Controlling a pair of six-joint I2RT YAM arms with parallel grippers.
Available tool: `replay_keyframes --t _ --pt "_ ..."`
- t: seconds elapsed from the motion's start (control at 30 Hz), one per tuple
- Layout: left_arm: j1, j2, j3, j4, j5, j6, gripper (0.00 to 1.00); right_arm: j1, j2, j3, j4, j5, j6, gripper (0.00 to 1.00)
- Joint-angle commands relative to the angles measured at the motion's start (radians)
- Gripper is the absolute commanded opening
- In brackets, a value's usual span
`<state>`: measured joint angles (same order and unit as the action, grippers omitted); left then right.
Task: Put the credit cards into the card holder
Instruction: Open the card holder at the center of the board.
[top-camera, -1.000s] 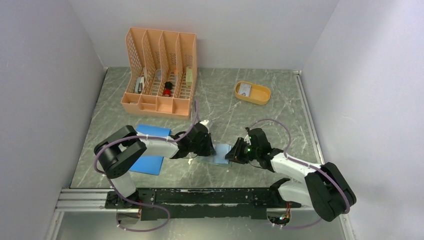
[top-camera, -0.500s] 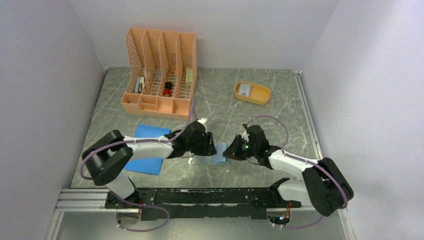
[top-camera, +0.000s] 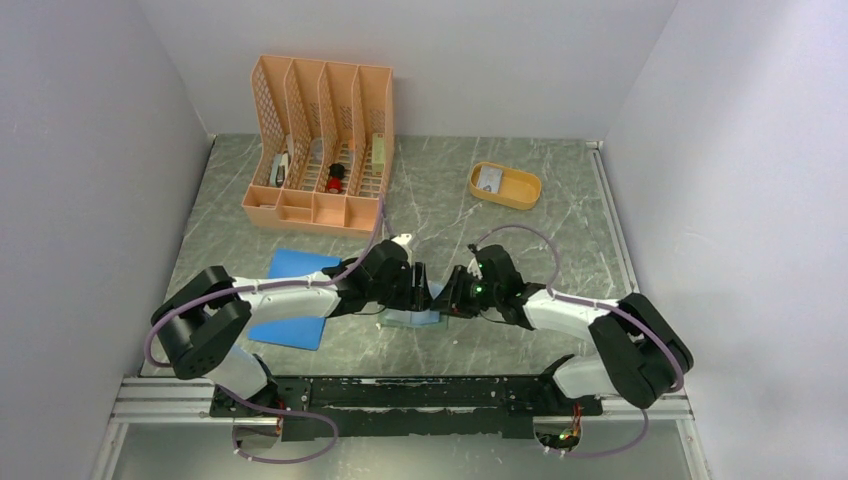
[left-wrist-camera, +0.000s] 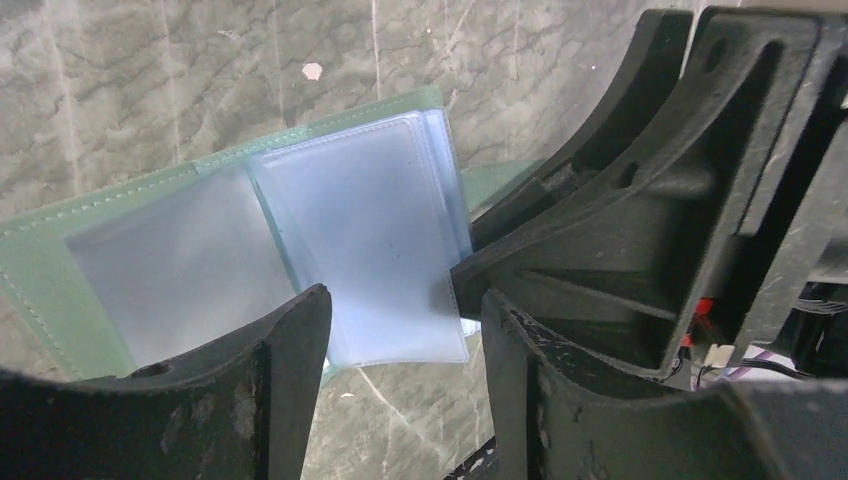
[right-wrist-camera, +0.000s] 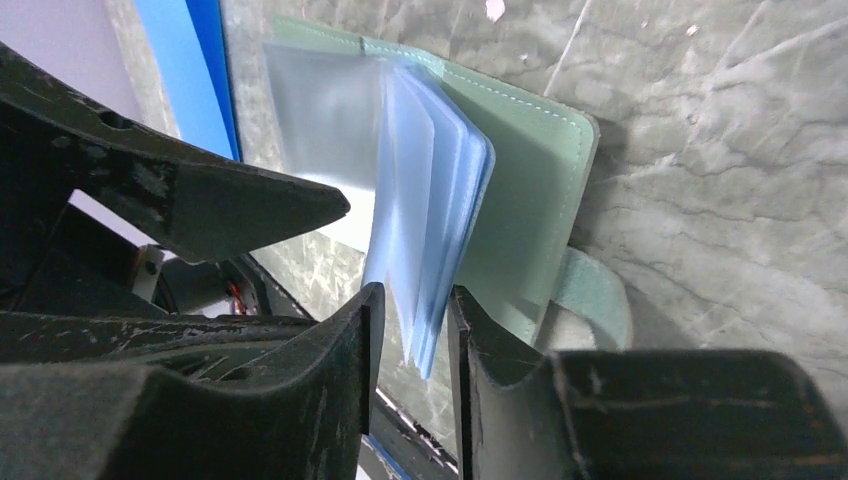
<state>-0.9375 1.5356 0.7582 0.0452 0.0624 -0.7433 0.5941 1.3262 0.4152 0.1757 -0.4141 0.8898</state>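
The card holder (top-camera: 412, 320), a sage-green wallet, lies open on the table between my two grippers. Its green cover (left-wrist-camera: 50, 270) lies flat, with pale blue clear pockets (left-wrist-camera: 360, 220) fanned over it. My left gripper (left-wrist-camera: 405, 330) is open, low over the near edge of the pockets, with nothing between its fingers. My right gripper (right-wrist-camera: 412, 320) faces it. Its jaws stand narrowly apart on either side of the raised pocket leaves (right-wrist-camera: 430, 200), with a slim gap showing on the left. One pale credit card (top-camera: 488, 178) lies in the yellow tray (top-camera: 522, 196) at the back.
An orange file organizer (top-camera: 320, 140) with small items stands at the back left. A flat blue pad (top-camera: 300, 330) lies under the left arm, left of the wallet. The two grippers (top-camera: 440, 292) nearly touch.
My left gripper has opened from shut. The right arm has moved left toward the left gripper, over the wallet, and its jaws have parted a little.
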Motion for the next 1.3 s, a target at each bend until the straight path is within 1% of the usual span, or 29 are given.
replay_keyframes --t 0.0,0.17,0.27,0.3,0.4,0.53,0.63,0.67,0.7,0.8,0.93,1.03,1.1,1.27 --pt "-0.002 -0.021 0.016 -0.032 -0.024 0.024 0.62 0.041 0.039 0.040 0.050 0.001 0.016 0.36" --pt "-0.002 -0.033 0.014 -0.044 -0.045 0.024 0.62 0.052 0.065 0.036 0.089 -0.002 0.047 0.43" --pt "-0.002 -0.046 0.006 -0.044 -0.061 0.017 0.62 0.053 0.071 0.018 0.132 -0.005 0.075 0.41" --pt "-0.002 -0.051 0.004 -0.056 -0.061 0.017 0.62 0.052 0.074 0.011 0.148 -0.007 0.087 0.38" --pt "-0.003 -0.058 0.004 -0.083 -0.105 0.015 0.61 0.053 0.077 -0.003 0.188 -0.007 0.117 0.24" --pt "-0.003 -0.070 0.001 -0.105 -0.136 0.018 0.59 0.053 0.086 -0.003 0.213 -0.011 0.134 0.10" --pt "-0.003 -0.111 -0.022 -0.105 -0.153 0.008 0.60 0.053 0.093 0.003 0.225 -0.018 0.142 0.04" --pt "-0.003 -0.129 -0.026 -0.110 -0.162 0.006 0.60 0.052 0.093 0.006 0.225 -0.018 0.144 0.00" --pt "-0.003 -0.145 -0.028 -0.118 -0.173 0.009 0.60 0.053 0.092 0.009 0.218 -0.014 0.144 0.00" --pt "-0.003 -0.198 -0.035 -0.143 -0.204 0.020 0.60 0.055 0.068 0.036 0.149 0.017 0.121 0.00" --pt "-0.002 -0.274 -0.056 -0.163 -0.225 0.037 0.60 0.069 -0.004 0.110 -0.104 0.144 0.038 0.00" --pt "-0.002 -0.316 -0.094 -0.138 -0.228 0.037 0.60 0.081 -0.021 0.157 -0.230 0.203 -0.013 0.00" --pt "-0.001 -0.322 -0.107 -0.110 -0.211 0.032 0.60 0.096 -0.019 0.175 -0.263 0.224 -0.029 0.00" --pt "-0.003 -0.268 -0.089 -0.065 -0.158 0.024 0.61 0.135 0.001 0.195 -0.258 0.242 -0.021 0.00"
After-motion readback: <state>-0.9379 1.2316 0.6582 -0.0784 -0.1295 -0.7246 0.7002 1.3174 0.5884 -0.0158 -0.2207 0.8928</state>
